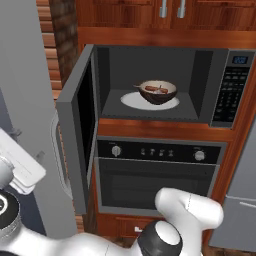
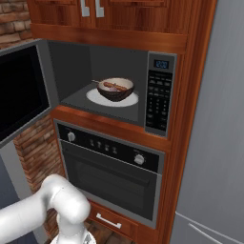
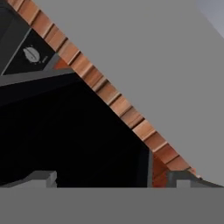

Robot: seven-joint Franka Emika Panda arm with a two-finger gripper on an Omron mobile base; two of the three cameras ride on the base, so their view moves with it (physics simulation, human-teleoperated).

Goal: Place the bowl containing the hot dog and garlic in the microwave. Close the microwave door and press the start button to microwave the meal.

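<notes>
The microwave (image 1: pixel 230 93) (image 2: pixel 159 96) stands open. Inside it, the dark brown bowl (image 1: pixel 158 95) (image 2: pixel 116 91) rests on a white round plate (image 1: pixel 130 101). The reddish hot dog (image 1: pixel 152 89) (image 2: pixel 115 86) lies in the bowl, with the pale garlic (image 1: pixel 160 91) beside it. The microwave door (image 1: pixel 80 130) (image 2: pixel 19 90) is swung wide to the left, dark window facing inward. My gripper (image 3: pixel 113 179) is low at the left by the door's outer side. It is open with nothing between its fingers, looking at the door's dark window, brick and a grey wall.
A knobbed oven (image 1: pixel 157 175) (image 2: pixel 109 176) sits right under the microwave. A grey wall panel (image 1: pixel 25 75) stands close on the left beside a brick strip. A grey fridge (image 2: pixel 214 143) stands on the right, wooden cabinets (image 2: pixel 119 14) above.
</notes>
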